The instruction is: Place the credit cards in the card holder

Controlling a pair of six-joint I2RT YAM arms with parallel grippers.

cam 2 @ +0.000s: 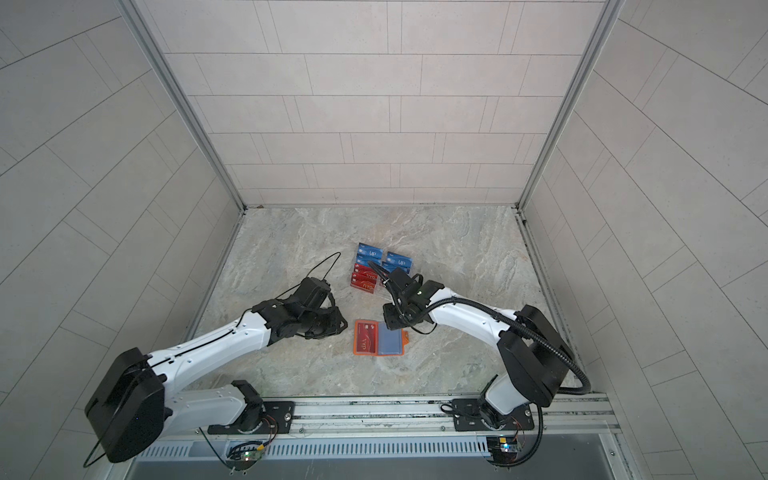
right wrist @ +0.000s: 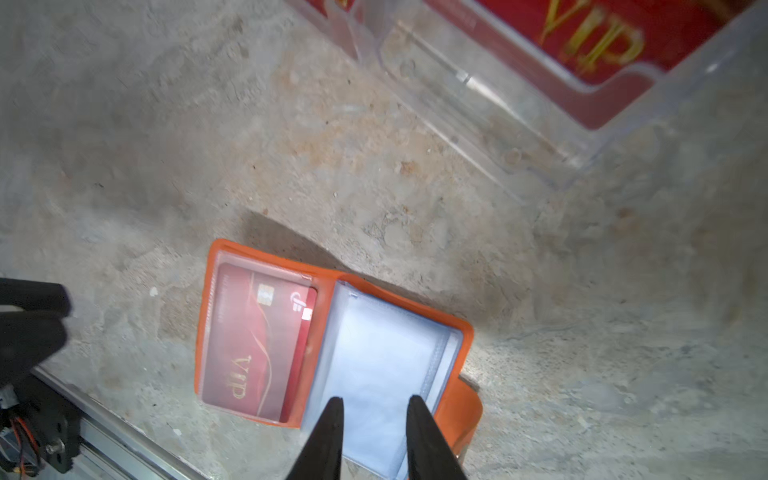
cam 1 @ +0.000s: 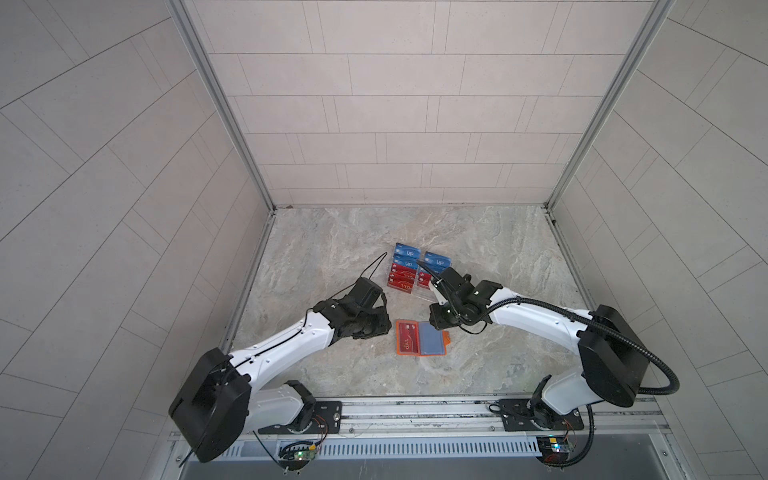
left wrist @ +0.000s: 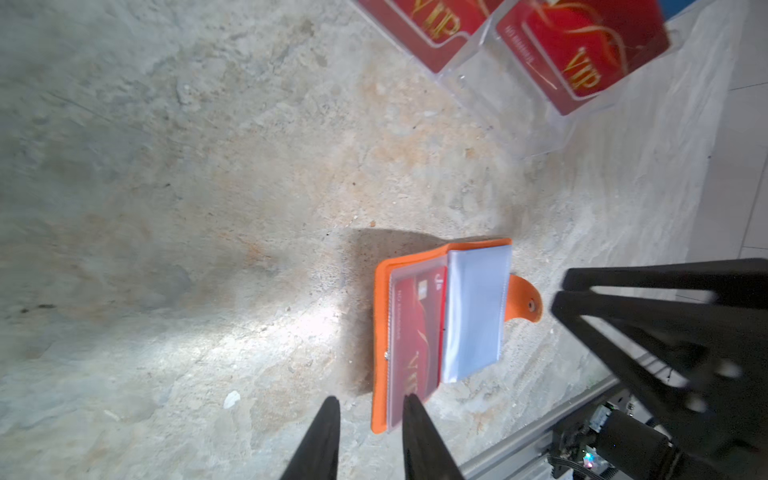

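The orange card holder (cam 1: pixel 432 337) (cam 2: pixel 390 338) lies open on the marble table, its tab (left wrist: pixel 524 299) pointing right. A red VIP credit card (cam 1: pixel 408 338) (left wrist: pixel 415 332) (right wrist: pixel 257 340) sits in its left sleeve. The clear sleeves (right wrist: pixel 386 357) on its right side hold nothing I can see. More credit cards, blue (cam 1: pixel 405 252) and red (cam 1: pixel 401 282) (cam 2: pixel 365 282), stand in a clear tiered stand behind it. My left gripper (cam 1: pixel 386 326) (left wrist: pixel 370 401) is at the holder's left edge, open and holding nothing. My right gripper (cam 1: pixel 434 322) (right wrist: pixel 374 399) hovers over the clear sleeves, open a little and holding nothing.
The clear acrylic stand (left wrist: pixel 519 116) (right wrist: pixel 478 108) is just beyond the holder. A metal rail (cam 1: pixel 415 409) runs along the table's front edge. Tiled walls close the table in at the back and both sides.
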